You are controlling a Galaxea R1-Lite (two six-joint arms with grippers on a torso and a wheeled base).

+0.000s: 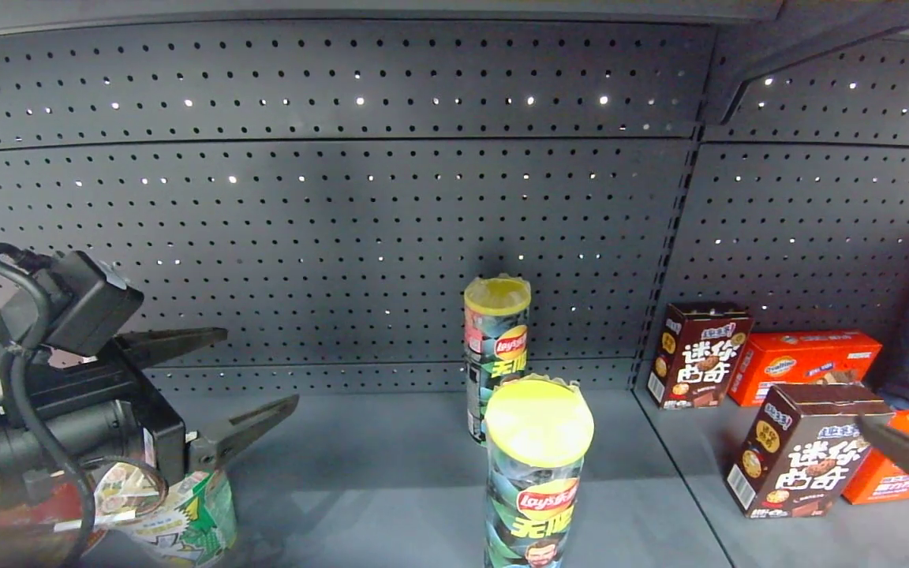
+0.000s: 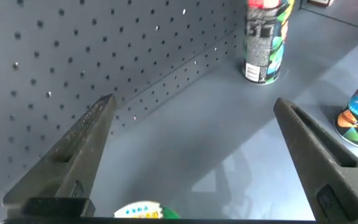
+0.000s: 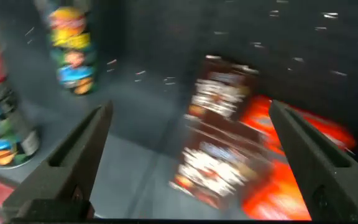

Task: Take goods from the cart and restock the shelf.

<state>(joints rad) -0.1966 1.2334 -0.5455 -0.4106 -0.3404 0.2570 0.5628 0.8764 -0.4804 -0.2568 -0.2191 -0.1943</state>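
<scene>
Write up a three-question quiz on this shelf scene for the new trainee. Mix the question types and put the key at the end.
1. True or false: the left gripper is shut on a chip can.
2. In the head view, how many chip cans with a yellow lid showing stand on the shelf? A) one B) two C) four
3. Fill in: the brown boxes stand on the robot's ____ of the near chip can.

Key: 1 false, the fingers are spread open. 2 B, one can stands behind the other. 3 right.
</scene>
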